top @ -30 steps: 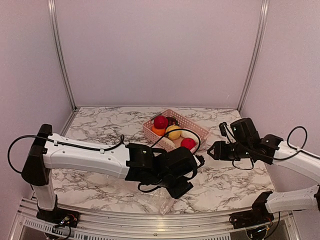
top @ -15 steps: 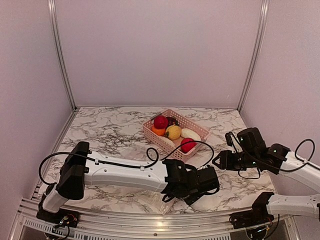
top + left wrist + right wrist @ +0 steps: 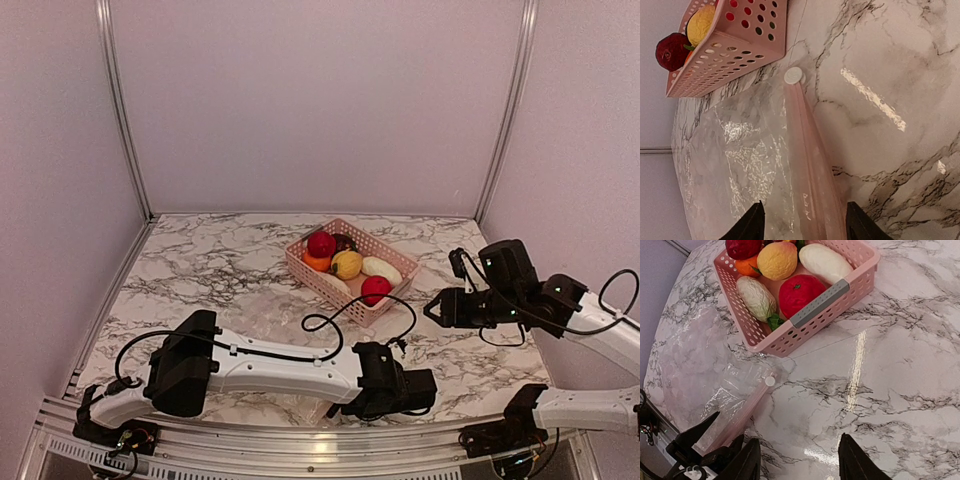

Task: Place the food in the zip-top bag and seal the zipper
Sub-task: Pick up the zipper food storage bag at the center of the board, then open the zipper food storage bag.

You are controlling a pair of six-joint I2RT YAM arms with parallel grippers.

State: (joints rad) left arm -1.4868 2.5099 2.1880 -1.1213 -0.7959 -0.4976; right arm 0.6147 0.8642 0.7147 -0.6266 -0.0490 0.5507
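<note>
The food lies in a pink basket (image 3: 352, 283): a red ball (image 3: 801, 292), a yellow one (image 3: 776, 260), an orange one (image 3: 746, 267), a dark red one (image 3: 741, 247) and two pale elongated ones (image 3: 756, 298). The clear zip-top bag (image 3: 710, 365) lies flat on the marble, near-left of the basket. Its zipper shows as a pinkish strip (image 3: 810, 170) ending in a white slider (image 3: 793, 75). My left gripper (image 3: 804, 206) is open and low, its jaws straddling the zipper strip; it also shows in the top view (image 3: 428, 383). My right gripper (image 3: 800, 460) is open and empty above bare marble right of the bag.
The basket (image 3: 735, 45) stands just beyond the zipper's slider end. The left arm (image 3: 270, 365) lies stretched along the table's near edge. The left gripper's black fingers (image 3: 692, 437) show at the right wrist view's bottom left. Walls enclose the table on three sides.
My left arm has swung down and toward the near edge, bringing its gripper low to the table over the bag's zipper. My right gripper has shifted slightly right.
</note>
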